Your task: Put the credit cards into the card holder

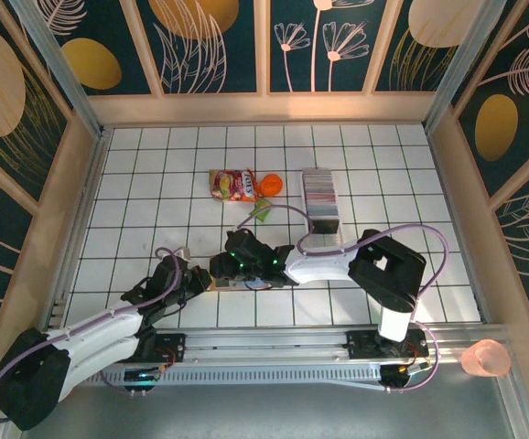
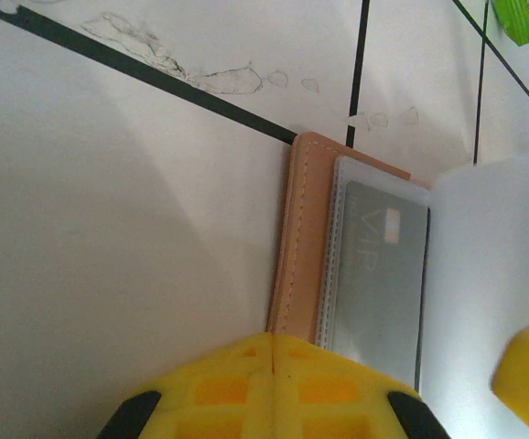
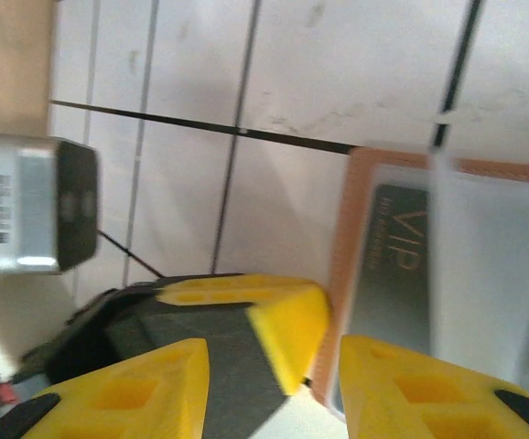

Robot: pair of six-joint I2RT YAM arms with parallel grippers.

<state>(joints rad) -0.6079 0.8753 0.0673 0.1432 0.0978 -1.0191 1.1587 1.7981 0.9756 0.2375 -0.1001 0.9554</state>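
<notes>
Left gripper (image 2: 274,366), fingers pressed together, rests on the open card holder (image 2: 301,247) at my table's 6 o'clock. Right gripper (image 3: 274,347) fingers are spread. I'd press firmly and feed each card (image 2: 484,293) in flat.

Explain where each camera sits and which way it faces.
Top external: above and behind, looking down on the table; left arm and right arm show.
Left wrist: on the left arm, looking down at the card holder; left end effector at bottom.
Right wrist: on the right arm, facing the same holder; its yellow fingers at bottom.
Both wrist views share the grey VIP card.
</notes>
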